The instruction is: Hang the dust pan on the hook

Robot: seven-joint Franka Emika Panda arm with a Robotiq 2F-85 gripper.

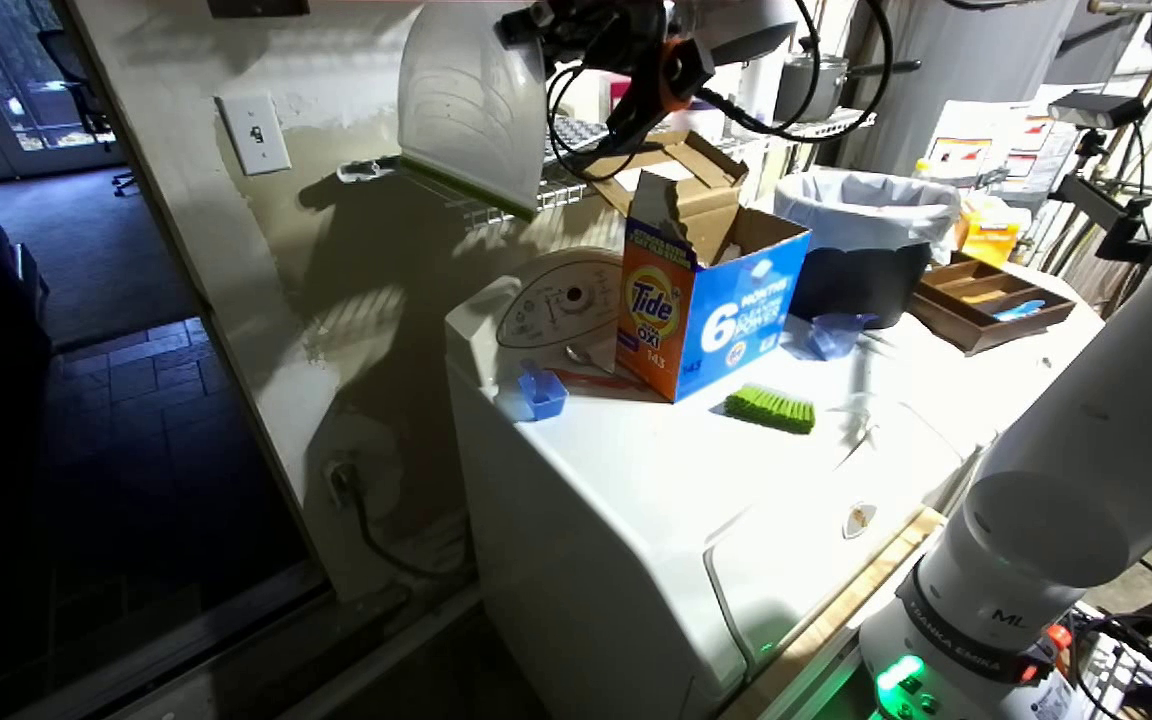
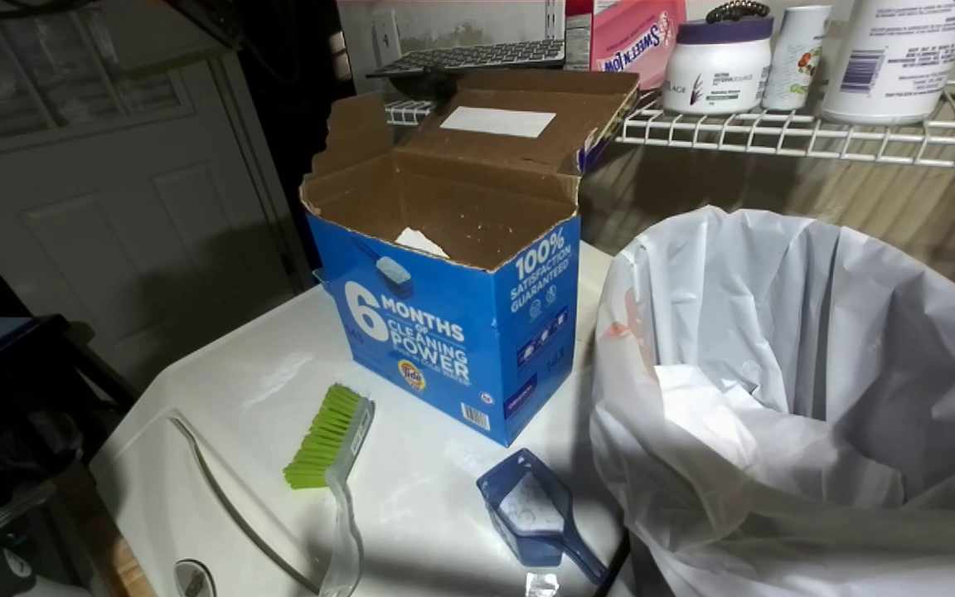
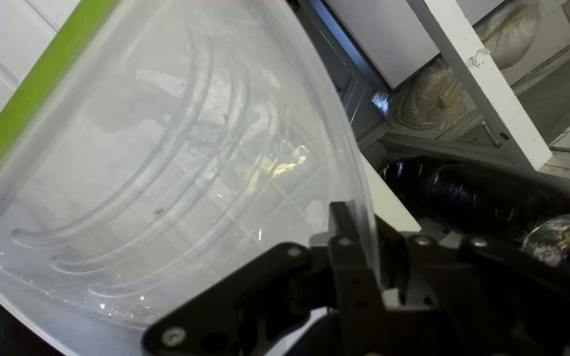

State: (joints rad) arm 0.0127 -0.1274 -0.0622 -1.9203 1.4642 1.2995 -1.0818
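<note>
Nearest the camera, at the lower right of the frame in an exterior view, a lined bin (image 2: 622, 414) contains white crumpled material (image 2: 705, 414), type not identifiable. At the centre of that frame, the box (image 2: 436, 307) stands with its lid raised and a white scrap (image 2: 421, 241) inside. At lower centre, the blue scoop (image 2: 537, 549) contains pale material (image 2: 531, 506). At the right in an exterior view, the divided tray (image 1: 1021, 330) holds a blue item (image 1: 1019, 310). In the wrist view, the gripper (image 3: 366, 225), at lower right, pinches the side wall of the dust pan (image 3: 176, 163), one finger on each face. The pan extends leftward from the fingers across the frame centre.
</note>
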